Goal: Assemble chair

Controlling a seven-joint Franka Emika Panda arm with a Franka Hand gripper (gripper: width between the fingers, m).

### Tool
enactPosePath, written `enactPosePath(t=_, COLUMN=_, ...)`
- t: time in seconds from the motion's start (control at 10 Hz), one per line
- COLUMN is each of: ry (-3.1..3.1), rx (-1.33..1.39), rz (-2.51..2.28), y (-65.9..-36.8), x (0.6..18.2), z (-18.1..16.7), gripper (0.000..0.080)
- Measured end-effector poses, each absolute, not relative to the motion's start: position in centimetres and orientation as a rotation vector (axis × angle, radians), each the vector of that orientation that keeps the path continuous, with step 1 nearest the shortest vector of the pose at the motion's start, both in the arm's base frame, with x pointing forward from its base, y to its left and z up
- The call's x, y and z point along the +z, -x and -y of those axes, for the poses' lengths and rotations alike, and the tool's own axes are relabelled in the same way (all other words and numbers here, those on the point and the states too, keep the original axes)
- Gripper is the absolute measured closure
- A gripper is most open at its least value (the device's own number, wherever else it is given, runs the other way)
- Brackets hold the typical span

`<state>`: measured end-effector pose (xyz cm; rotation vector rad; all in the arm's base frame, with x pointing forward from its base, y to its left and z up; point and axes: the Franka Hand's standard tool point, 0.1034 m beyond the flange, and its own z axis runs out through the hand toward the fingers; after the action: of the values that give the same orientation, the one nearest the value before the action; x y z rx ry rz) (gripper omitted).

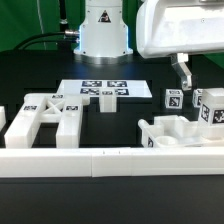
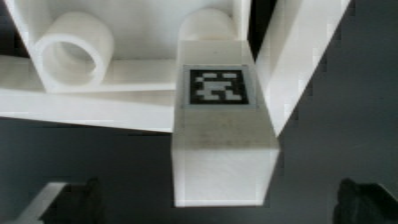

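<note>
The chair's white parts lie loose on the black table, except one post that stands in another piece. An X-braced frame (image 1: 45, 115) is at the exterior view's left. A blocky white piece (image 1: 168, 133) sits at the right, with two short tagged posts (image 1: 173, 100) (image 1: 211, 106) behind it. My gripper (image 1: 183, 74) hangs above the taller tagged post standing in the blocky piece. In the wrist view a white post (image 2: 221, 110) with a square tag runs toward my gripper (image 2: 217, 207). The dark fingertips (image 2: 71, 202) stand wide apart on either side of its near end without touching it. The gripper is open and empty. A white piece with a round hole (image 2: 80, 55) lies beside the post.
The marker board (image 1: 100, 90) lies flat in the middle, in front of the robot base (image 1: 103, 30). A long low white rail (image 1: 110, 160) runs along the front of the table.
</note>
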<state>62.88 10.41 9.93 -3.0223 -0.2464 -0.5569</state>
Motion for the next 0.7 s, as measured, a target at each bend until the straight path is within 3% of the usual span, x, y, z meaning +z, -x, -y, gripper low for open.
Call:
enactPosePath(t=0.5, ry=3.058, rx=0.020, rz=0.292, y=-63.3, x=9.2, z=-10.3, gripper=0.0151)
enactPosePath(t=0.7, ry=3.060, rx=0.003, rz=0.299, y=-64.1, x=8.5, z=-10.5, gripper=0.0151)
